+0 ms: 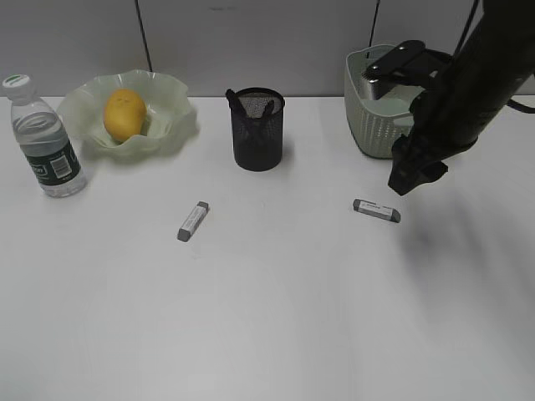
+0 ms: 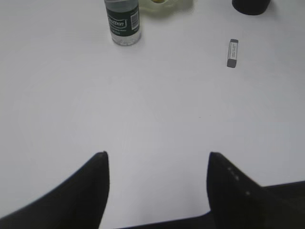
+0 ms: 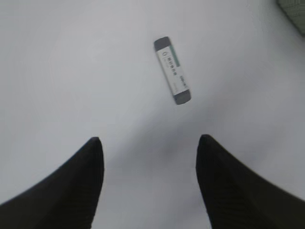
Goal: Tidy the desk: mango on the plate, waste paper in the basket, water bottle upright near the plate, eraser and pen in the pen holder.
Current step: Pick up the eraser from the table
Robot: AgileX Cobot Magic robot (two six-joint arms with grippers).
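Mango (image 1: 124, 114) in plate (image 1: 171, 117), bottle (image 1: 46, 138) upright nearby, two erasers (image 1: 193, 220) (image 1: 376, 210) on desk (image 1: 267, 317).

Mango (image 1: 124, 114) in plate (image 1: 171, 117), water bottle (image 1: 46, 142) left.

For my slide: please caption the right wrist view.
Open jaws of the right gripper hover above an eraser on the desk.

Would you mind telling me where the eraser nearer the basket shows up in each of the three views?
Exterior view: the eraser lies right of centre, in front of the basket.
Left wrist view: not in it; the eraser there is the other one.
Right wrist view: upper centre, ahead of the open right gripper.
Shared landmark: the basket's corner.
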